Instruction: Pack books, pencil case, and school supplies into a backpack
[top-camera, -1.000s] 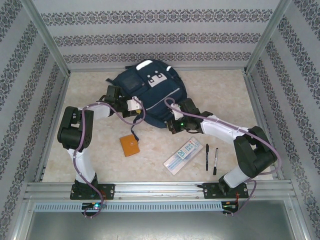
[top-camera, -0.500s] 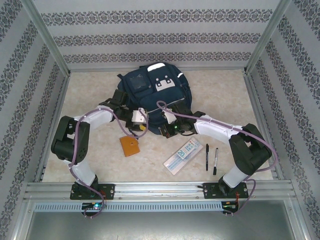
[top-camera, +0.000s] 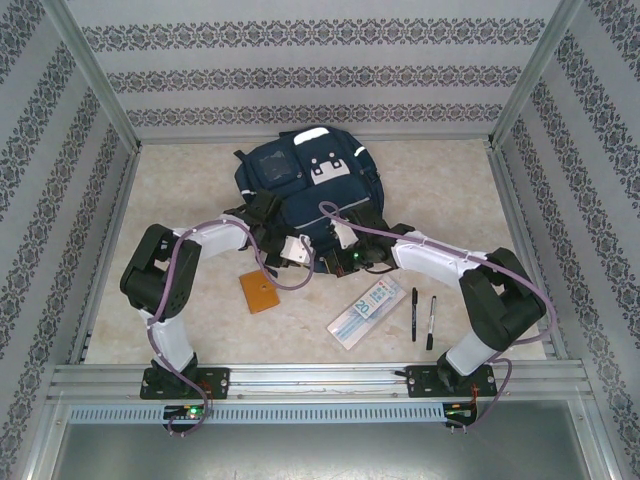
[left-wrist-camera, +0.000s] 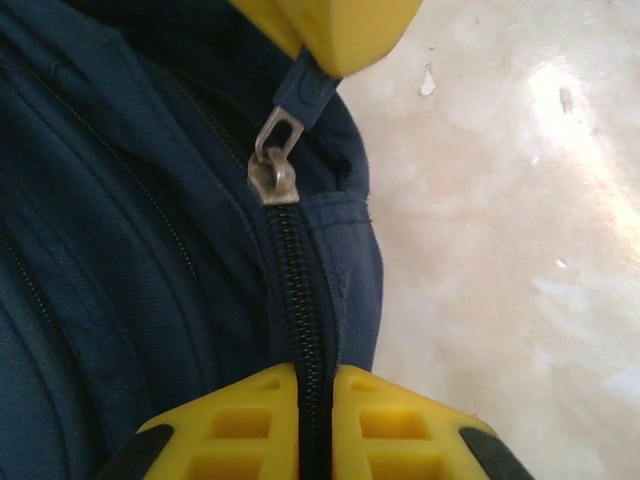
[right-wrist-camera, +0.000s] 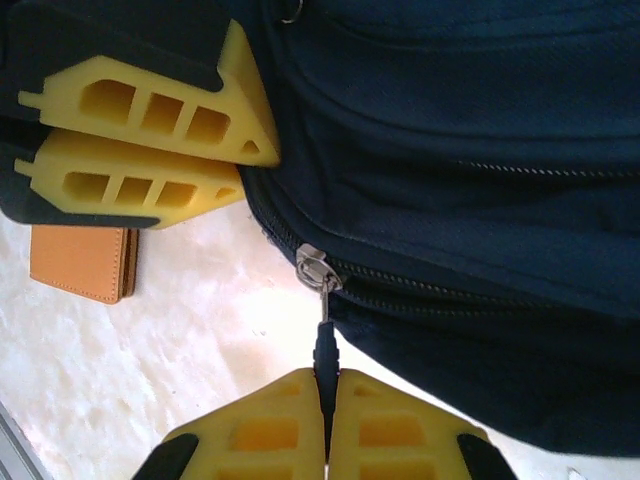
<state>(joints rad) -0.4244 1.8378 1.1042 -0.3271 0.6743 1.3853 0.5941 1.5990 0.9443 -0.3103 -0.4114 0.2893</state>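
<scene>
The navy backpack (top-camera: 300, 180) lies at the back centre of the table. My left gripper (left-wrist-camera: 313, 400) is shut on the backpack's closed zipper seam (left-wrist-camera: 300, 290), just below the metal slider (left-wrist-camera: 272, 180). My right gripper (right-wrist-camera: 325, 400) is shut on the dark zipper pull (right-wrist-camera: 325, 355), which hangs from the slider (right-wrist-camera: 317, 268) at the bag's near edge. In the top view both grippers meet at that edge, left (top-camera: 300, 250) and right (top-camera: 335, 260). The orange notebook (top-camera: 258, 292), the pale pencil case (top-camera: 366, 311) and two black pens (top-camera: 414, 313) (top-camera: 431, 321) lie on the table in front.
Metal frame posts and patterned walls close in the table on three sides. The notebook (right-wrist-camera: 85, 262) lies just left of the grippers. Bare table (top-camera: 450, 190) spreads to the right of the backpack and along the near rail.
The backpack has slid a little to the right. My left gripper swung in to its near edge, opened and then shut on the zipper seam. The right gripper kept hold of the pull.
</scene>
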